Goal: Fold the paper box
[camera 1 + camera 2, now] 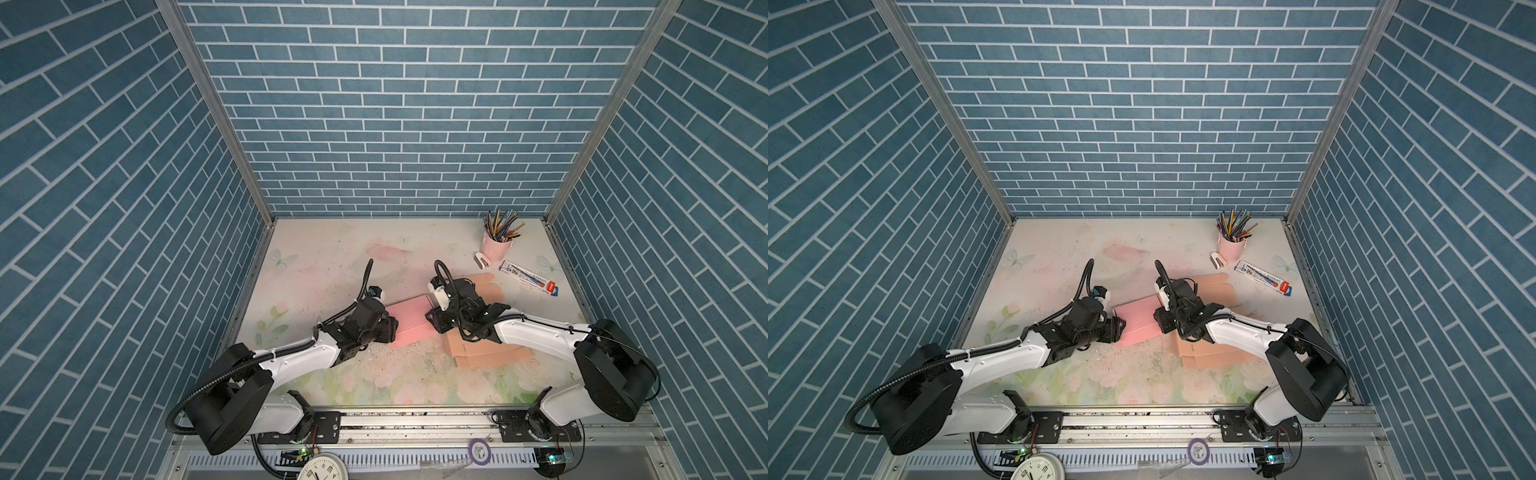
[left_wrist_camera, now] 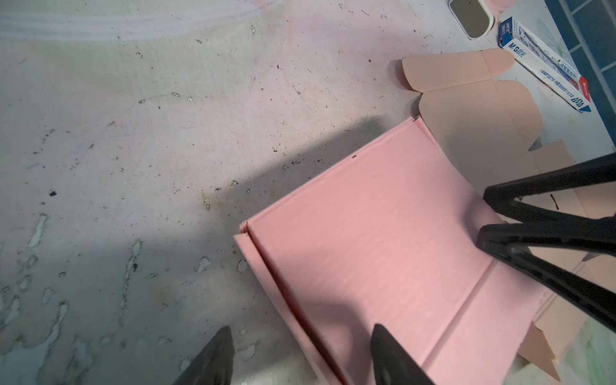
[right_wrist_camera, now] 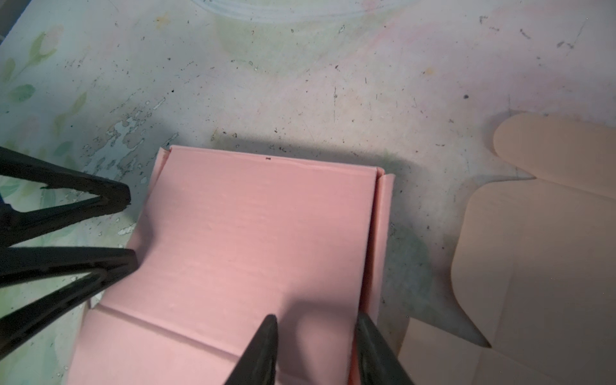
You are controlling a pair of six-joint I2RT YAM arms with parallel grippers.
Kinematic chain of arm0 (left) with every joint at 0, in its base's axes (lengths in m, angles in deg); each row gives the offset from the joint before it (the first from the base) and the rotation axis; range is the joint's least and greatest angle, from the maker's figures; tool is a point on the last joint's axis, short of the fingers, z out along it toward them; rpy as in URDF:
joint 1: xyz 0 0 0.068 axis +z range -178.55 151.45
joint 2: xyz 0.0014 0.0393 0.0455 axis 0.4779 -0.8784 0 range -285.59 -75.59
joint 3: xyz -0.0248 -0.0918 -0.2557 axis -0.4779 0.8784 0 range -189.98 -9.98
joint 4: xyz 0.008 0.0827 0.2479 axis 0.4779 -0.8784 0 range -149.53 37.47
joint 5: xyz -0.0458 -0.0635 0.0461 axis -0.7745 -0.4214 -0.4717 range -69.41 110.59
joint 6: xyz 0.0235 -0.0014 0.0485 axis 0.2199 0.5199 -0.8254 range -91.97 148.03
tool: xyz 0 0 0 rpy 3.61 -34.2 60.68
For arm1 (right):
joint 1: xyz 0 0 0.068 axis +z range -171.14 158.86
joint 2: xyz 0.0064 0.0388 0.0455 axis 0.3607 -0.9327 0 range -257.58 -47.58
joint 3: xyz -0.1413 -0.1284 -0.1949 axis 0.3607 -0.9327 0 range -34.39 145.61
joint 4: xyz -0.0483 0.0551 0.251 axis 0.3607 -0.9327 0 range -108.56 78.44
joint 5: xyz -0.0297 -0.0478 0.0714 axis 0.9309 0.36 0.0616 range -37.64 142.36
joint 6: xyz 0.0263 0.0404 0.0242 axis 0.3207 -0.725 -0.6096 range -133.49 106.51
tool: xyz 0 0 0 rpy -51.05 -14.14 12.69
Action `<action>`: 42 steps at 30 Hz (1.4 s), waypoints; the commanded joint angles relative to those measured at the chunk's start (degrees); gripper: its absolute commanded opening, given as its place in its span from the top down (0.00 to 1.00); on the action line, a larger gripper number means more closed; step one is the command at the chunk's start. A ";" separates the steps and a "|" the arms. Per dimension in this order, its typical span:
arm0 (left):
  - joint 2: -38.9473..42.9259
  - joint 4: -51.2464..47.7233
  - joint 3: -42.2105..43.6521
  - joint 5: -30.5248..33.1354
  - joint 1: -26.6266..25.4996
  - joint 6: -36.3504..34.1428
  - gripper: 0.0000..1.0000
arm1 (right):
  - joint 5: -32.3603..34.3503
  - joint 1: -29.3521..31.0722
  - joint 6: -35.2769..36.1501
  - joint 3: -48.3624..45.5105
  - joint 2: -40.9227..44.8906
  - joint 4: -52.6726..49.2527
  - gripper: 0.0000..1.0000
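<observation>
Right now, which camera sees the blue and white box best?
The left wrist view: it shows the blue and white box up close, with its lettering visible. Both top views show it small, lettering unreadable. The right wrist view misses it.

Blue brick walls (image 1: 407,104); floral tabletop (image 1: 332,257) (scuffed, speckled).

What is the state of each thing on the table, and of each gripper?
paper box, folded up, top flap down.
left gripper, open, straddling the box's side edge.
right gripper, partly closed, at the box's other side edge.
cardboard blanks, unfolded, lying flat.
pencil cup, upright, full.
pencil carton, lying flat.
</observation>
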 commanded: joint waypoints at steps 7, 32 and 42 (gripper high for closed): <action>-1.36 2.65 2.02 -0.15 1.77 -0.74 0.37 | 0.74 0.35 -1.95 -0.50 -1.96 -0.35 0.60; 4.32 2.61 7.37 -3.50 11.60 -3.53 0.43 | 3.47 7.74 -6.49 3.48 -0.13 -3.53 0.57; 6.00 2.27 7.79 -4.84 11.66 -3.73 0.43 | 1.59 3.70 -8.24 -0.34 3.80 -0.76 0.52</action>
